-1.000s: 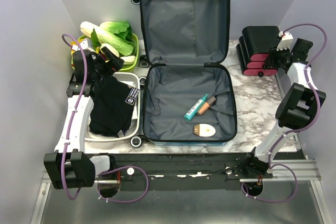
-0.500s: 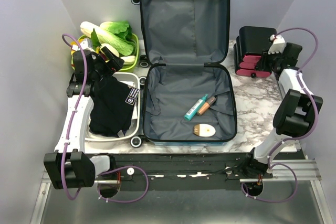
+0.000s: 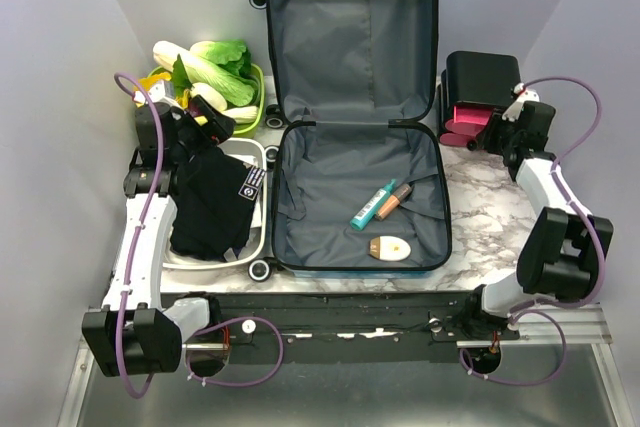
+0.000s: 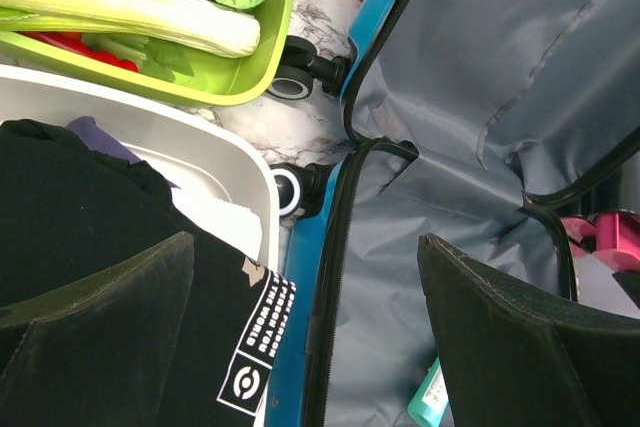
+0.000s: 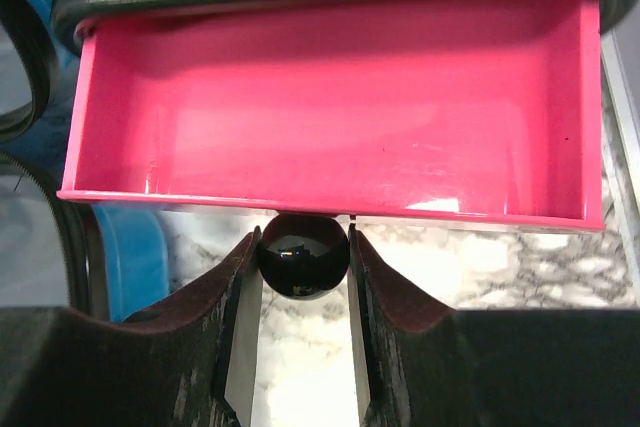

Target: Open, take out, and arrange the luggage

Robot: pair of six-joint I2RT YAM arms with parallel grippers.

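The luggage (image 3: 330,167) lies open mid-table, its lid (image 3: 350,37) propped up and its grey lining showing. A teal tube (image 3: 372,204), a brown tube (image 3: 394,201) and an oval case (image 3: 389,247) lie inside. My left gripper (image 3: 212,115) hovers open over the back of the white bin, its jaws (image 4: 305,247) empty. My right gripper (image 5: 303,247) is shut on the black knob (image 5: 303,255) of a pink drawer (image 5: 330,97). That drawer (image 3: 462,125) stands pulled out of the black box (image 3: 480,75).
A white bin (image 3: 262,162) holding a black garment (image 3: 210,202) stands left of the luggage. Behind it is a green basket (image 3: 255,97) of vegetables. Walls close in on both sides. The black box is at the back right on the marble top.
My right gripper has drawn back toward the left with the knob. The pink drawer has slid out and the black box has shifted left. The left arm has hardly moved.
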